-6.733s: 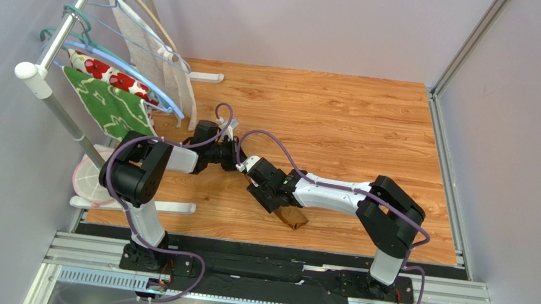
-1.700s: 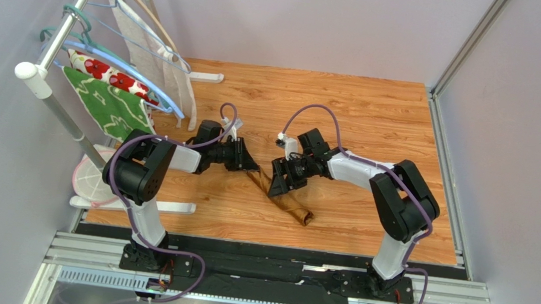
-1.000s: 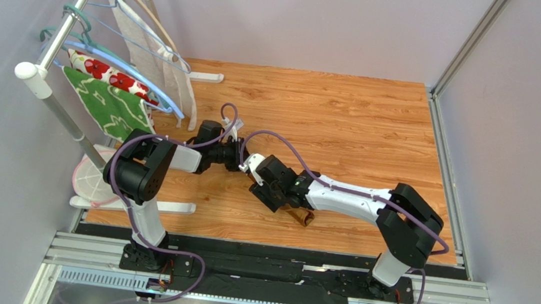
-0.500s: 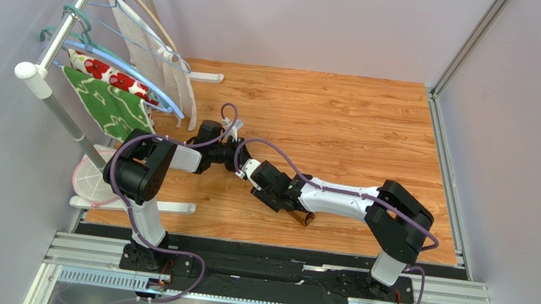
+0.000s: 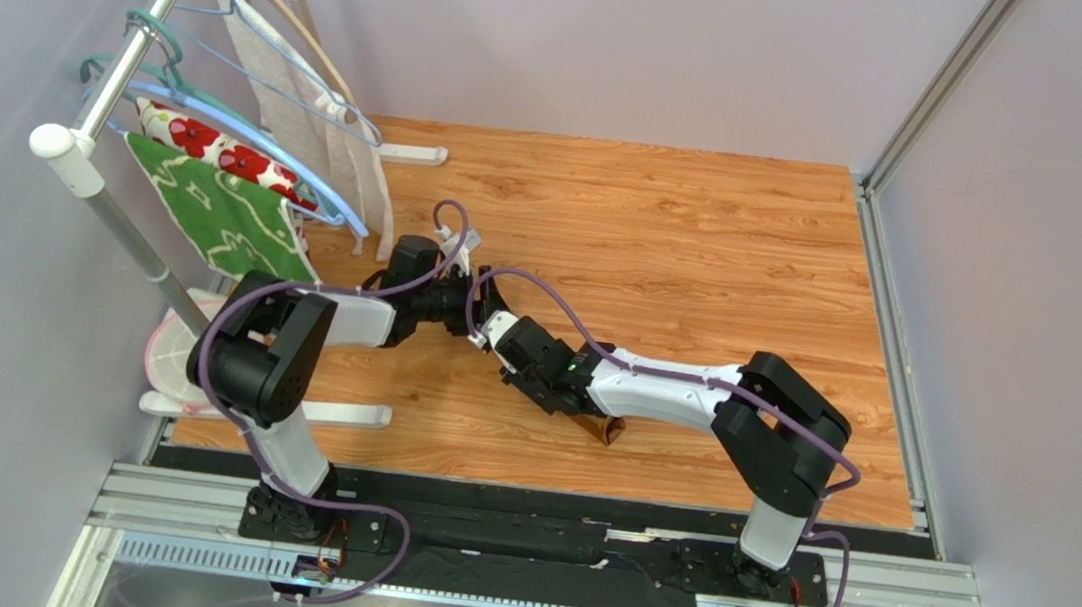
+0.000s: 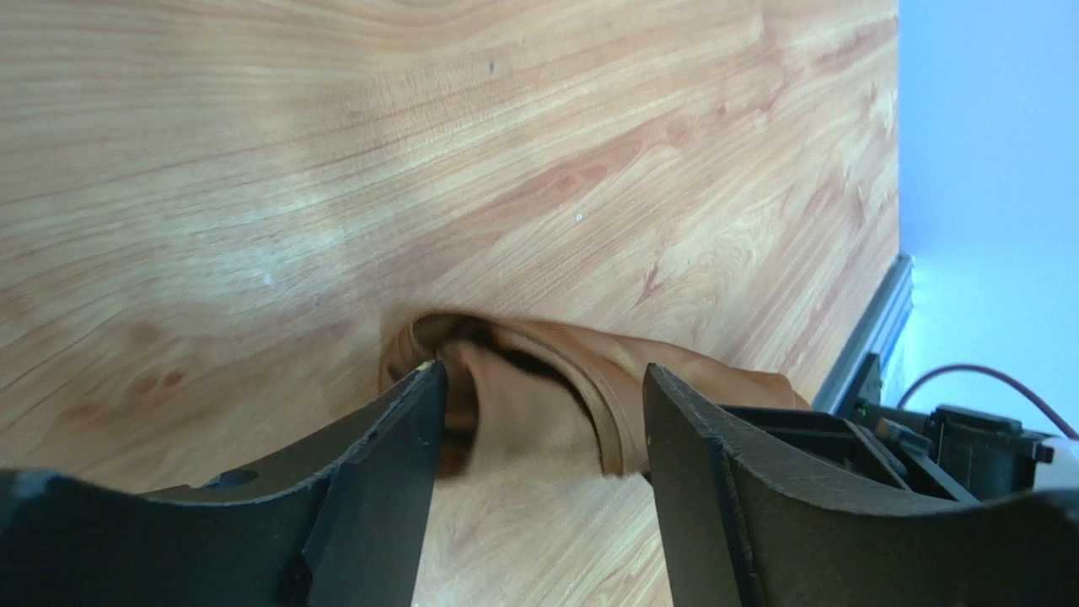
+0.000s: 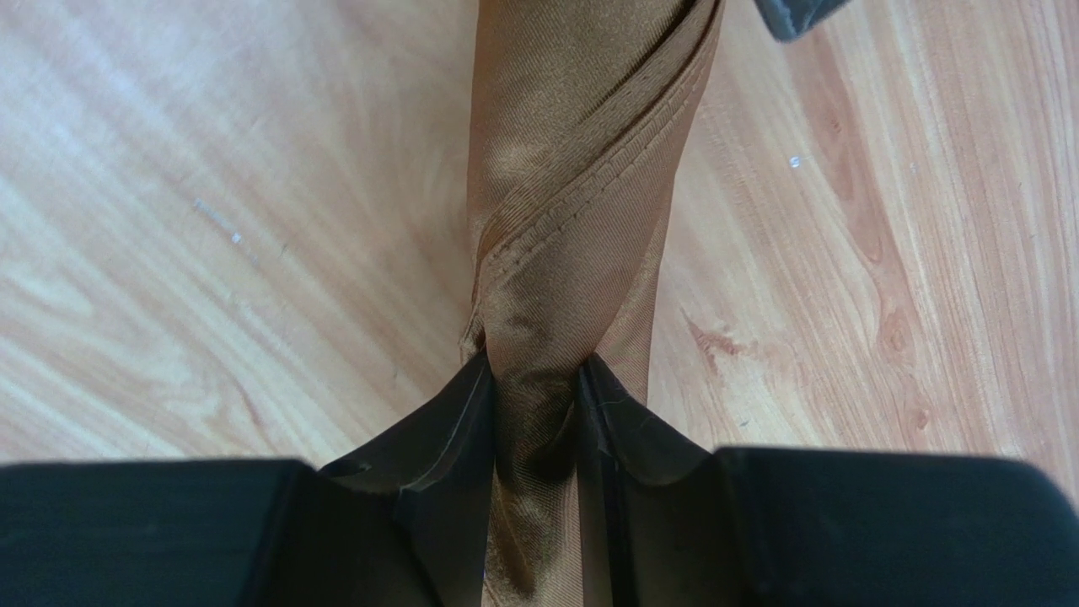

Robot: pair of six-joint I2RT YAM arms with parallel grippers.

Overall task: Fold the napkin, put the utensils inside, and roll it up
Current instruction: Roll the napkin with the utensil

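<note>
The napkin [image 7: 576, 165] lies as a twisted golden-brown rope on the table [image 5: 689, 244], about midway across its near part, a little back from the near edge; from above only one short end [image 5: 606, 430] shows beside the right arm. It has a slight sheen, a stitched hem winding round it and deep creases. The right gripper [image 7: 538, 411] is pinched tight on the twist. The left gripper [image 6: 545, 424] stands with its jaws well apart, the bunched other end [image 6: 545, 380] lying on the wood between them. Bare wood runs to the far and right edges. A clothes rack [image 5: 149, 67] with hangers and cloths crowds the left edge.
</note>
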